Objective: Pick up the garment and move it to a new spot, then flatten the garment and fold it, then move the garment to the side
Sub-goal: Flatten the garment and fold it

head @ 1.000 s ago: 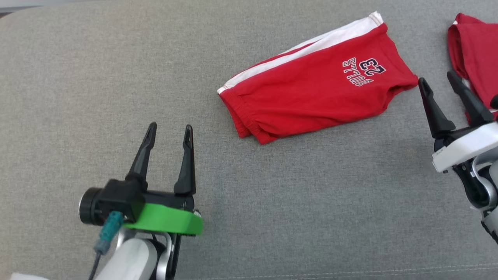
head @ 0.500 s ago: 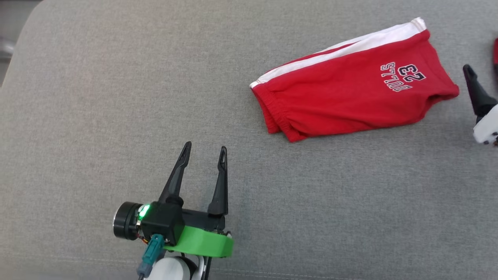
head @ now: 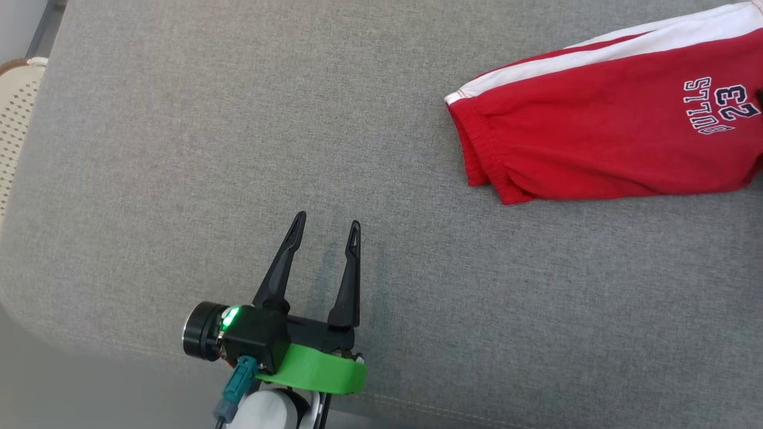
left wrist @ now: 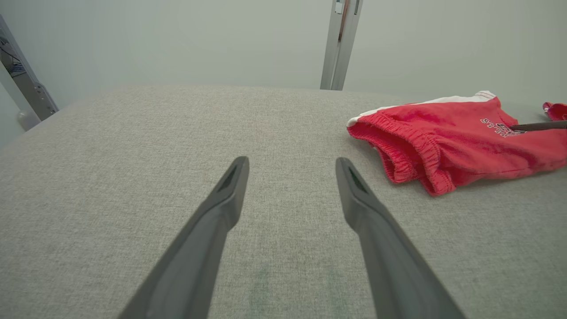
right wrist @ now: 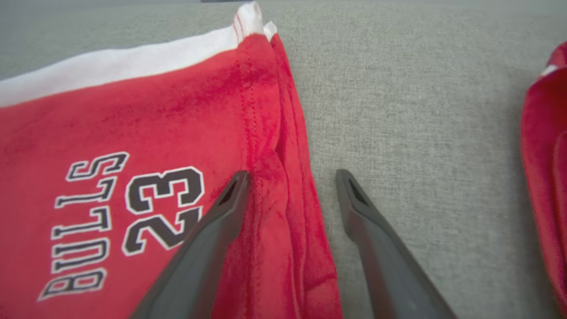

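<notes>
The red shorts are seen from overhead, low from the left, and close past the right gripper.

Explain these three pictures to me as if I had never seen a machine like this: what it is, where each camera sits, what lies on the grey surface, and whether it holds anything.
This is a wheeled robot with two arms, each ending in a gripper with two long dark fingers.

The head view looks down from a camera on the robot's head. It shows the left gripper open over the grey padded surface, holding nothing. Up and to the right lie folded red shorts with a white side stripe and "BULLS 23" printed on them.

The left wrist view looks along that same gripper's fingers; the shorts lie off to the right, apart from them.

The right wrist view looks along the right gripper. It is open too and grips nothing, its fingers straddling the hem edge of the shorts. A second red garment lies at that view's right edge.
</notes>
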Controlling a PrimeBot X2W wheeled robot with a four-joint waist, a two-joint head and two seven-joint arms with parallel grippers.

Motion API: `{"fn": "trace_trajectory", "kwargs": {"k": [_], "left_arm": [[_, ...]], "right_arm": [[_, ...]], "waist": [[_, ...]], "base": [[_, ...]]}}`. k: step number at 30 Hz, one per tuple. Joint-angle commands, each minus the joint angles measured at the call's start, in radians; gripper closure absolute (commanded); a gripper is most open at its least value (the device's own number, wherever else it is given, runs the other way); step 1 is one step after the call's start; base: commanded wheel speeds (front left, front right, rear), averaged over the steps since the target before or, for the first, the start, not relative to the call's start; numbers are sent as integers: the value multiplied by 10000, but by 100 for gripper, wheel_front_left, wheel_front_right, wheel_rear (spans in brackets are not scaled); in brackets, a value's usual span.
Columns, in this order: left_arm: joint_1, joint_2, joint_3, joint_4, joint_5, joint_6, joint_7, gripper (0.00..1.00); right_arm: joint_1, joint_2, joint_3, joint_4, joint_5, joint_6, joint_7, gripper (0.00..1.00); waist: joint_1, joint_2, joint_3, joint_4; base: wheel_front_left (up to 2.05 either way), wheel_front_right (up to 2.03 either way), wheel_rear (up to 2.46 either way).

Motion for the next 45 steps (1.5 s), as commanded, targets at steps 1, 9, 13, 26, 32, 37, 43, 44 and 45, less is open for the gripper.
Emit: {"fn": "trace_trajectory", "kwargs": {"k": [1,9,13,26,32,37,43,44,45], "left_arm": [[-153,-17,-16,-33,5,75,-27,0],[-257,-18,36,190,195,11,-28,0],[-204,-14,131,276,342,-31,-28,0],[128,-3,461,439,564,-142,-28,0],[242,-2,424,508,471,-116,-28,0],[382,-2,463,535,406,-63,-28,0],[515,-2,326,533,265,-1,-26,0],[529,-2,304,528,232,8,-28,0],[555,-2,275,524,189,21,-28,0]], "right_arm": [[11,72,80,216,143,-21,74,0],[58,176,537,257,585,-24,-221,100],[157,196,804,91,664,-24,-517,100],[-54,-197,1462,-436,-162,-21,-1199,100],[-456,120,1621,-654,-726,-21,-1151,100],[-697,608,1844,-1249,-1045,-21,-826,100],[-758,1340,1991,-1886,-1253,-19,-358,100],[-730,1474,2006,-1959,-1235,-21,-288,100],[-682,1628,2029,-2023,-1235,-19,-189,100]], "waist": [[0,0,225,179],[0,0,161,-302],[0,0,-128,-762],[0,0,-999,-2036],[0,0,-1294,-1946],[0,0,-1611,-1750],[0,0,-1906,-1373],[0,0,-1932,-1304],[0,0,-1960,-1225]], "base": [[0,0,0],[0,0,0],[0,0,0],[0,0,0],[0,0,0],[0,0,0],[0,0,0],[0,0,0],[0,0,0]]}}
